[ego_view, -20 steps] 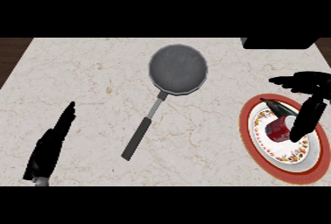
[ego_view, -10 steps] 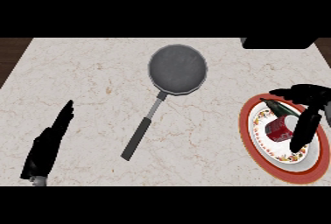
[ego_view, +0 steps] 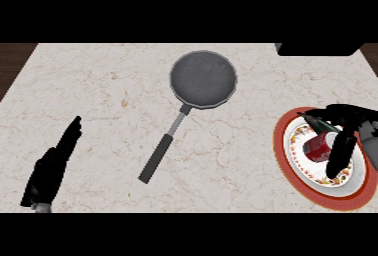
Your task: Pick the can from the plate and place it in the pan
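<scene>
My right hand point(ego_view: 345, 134) sits over the plate point(ego_view: 295, 165) at the right edge of the head view. Its fingers point(ego_view: 339, 156) curve down across the plate's far side, and the thumb hangs down on the right side of the can point(ego_view: 317, 147). The hand is closing around the can, though I cannot tell whether the fingers actually touch it. The can is red, lies on its side, and rests on the plate's white centre, partly hidden by the fingers.

The plate has a broad red outer ring and a patterned band inside it. Part of it is cut off by the picture's right edge.

My left hand point(ego_view: 53, 167) shows at the lower left, well apart from everything else. Its fingers are straight and point up the view; it is relaxed and holds nothing.

The pan point(ego_view: 204, 78) lies on the counter between the two hands, toward the far side. Its round grey bowl holds nothing. Its long dark handle point(ego_view: 164, 152) runs from the bowl down and to the left, ending near the middle of the counter. Pan and plate are apart, with bare counter between them.

The counter point(ego_view: 111, 100) is pale marble with thin brownish veins. A strip of dark wood floor point(ego_view: 13, 62) shows past its left edge, and a black block point(ego_view: 319, 48) sits at the upper right corner.
</scene>
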Controlling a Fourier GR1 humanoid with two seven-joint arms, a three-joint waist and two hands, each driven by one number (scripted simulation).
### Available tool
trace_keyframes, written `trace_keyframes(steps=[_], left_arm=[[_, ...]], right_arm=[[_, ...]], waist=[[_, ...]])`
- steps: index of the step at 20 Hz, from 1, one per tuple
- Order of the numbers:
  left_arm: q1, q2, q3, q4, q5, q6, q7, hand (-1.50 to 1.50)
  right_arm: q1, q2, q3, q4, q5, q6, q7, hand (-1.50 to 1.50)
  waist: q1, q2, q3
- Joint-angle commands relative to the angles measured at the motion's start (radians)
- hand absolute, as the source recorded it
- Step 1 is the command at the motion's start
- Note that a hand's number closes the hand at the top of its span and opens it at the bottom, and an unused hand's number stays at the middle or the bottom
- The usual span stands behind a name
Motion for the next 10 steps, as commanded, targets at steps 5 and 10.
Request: trace_keyframes(steps=[5, 10], left_arm=[[-0.025, -0.060, 0.002, -0.006, -0.065, 0.003, 0.037, 0.00], [0.028, -0.046, 0.023, -0.055, -0.055, -0.032, 0.032, 0.00]], right_arm=[[0.029, 0.092, -0.027, 0.021, 0.127, 0.004, 0.009, -1.50], [0.095, 0.119, -0.055, 0.053, 0.223, -0.110, -0.173, 1.50]], waist=[[-0.001, 0.000, 0.000], [0.003, 0.001, 0.001]])
